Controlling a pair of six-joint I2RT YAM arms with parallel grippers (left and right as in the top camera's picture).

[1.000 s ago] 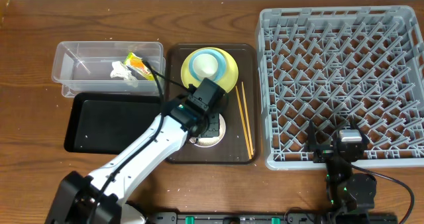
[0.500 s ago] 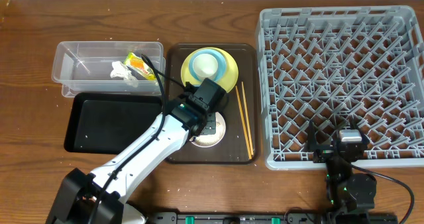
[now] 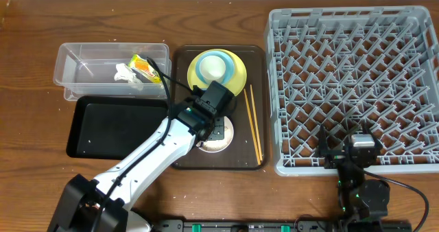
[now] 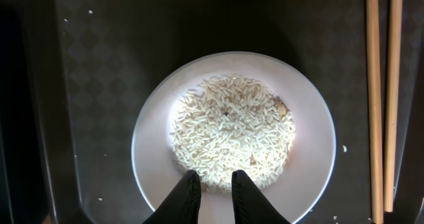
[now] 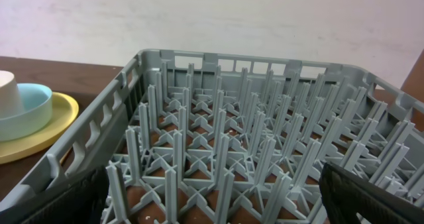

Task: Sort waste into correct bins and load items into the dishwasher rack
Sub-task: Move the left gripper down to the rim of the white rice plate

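Hovering nearly clenched left end effector (image 4: pixel 211 184) over rice-filled white bowl (image 4: pixel 149 138).

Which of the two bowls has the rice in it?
The white bowl under the left hand, on the brown tray's near end. The light blue bowl on the yellow plate holds a small white cup instead.

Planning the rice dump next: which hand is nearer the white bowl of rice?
Left. The left hand sits directly over the white bowl at its near rim; the right hand is parked by the dishwasher rack, well off to the side.
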